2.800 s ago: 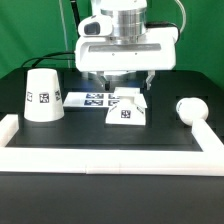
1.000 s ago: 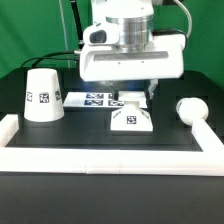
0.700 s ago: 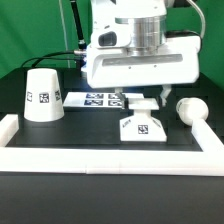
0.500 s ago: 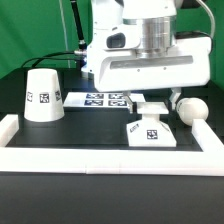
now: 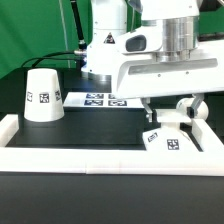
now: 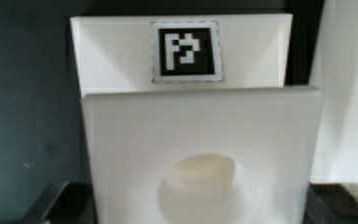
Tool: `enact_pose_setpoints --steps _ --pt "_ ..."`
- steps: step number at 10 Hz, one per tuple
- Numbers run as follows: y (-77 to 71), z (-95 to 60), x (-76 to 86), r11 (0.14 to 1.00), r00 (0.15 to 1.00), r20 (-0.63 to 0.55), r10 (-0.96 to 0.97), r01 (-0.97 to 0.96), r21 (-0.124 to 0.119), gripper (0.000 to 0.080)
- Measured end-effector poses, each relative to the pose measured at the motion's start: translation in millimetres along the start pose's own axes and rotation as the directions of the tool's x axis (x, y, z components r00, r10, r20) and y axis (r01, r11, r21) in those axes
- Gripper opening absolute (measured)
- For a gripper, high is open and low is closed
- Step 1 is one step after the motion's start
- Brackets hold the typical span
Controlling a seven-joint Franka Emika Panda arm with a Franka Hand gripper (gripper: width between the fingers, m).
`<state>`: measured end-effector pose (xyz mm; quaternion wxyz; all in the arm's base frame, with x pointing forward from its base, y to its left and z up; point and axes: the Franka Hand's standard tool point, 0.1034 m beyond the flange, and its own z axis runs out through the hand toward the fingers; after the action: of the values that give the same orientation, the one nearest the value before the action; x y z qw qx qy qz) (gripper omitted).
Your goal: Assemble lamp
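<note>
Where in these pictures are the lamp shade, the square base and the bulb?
shade (image 5: 42, 78): exterior view, on its side wall above the tag.
base (image 5: 171, 143): exterior view, on a tag on a side face.
bulb (image 5: 198, 108): exterior view, on its round head.

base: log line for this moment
gripper: shut on base | base: exterior view's right, by rail | bulb: beside base | shade: exterior view's left
</note>
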<state>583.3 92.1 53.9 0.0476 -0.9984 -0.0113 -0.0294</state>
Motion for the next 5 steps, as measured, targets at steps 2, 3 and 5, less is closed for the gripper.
enact_pose_setpoints --steps 2,3,5 --pt "-9.1 1.2 9.8 1.0 1.0 -0.018 0.005 -0.005 -0.002 0.0537" --pt "-8.6 1.4 14.8 1.0 1.0 -0.025 0.005 -0.006 -0.004 0.0537" --pt "-8.3 1.6 21.7 1.0 0.999 -0.033 0.007 -0.007 -0.003 0.0537"
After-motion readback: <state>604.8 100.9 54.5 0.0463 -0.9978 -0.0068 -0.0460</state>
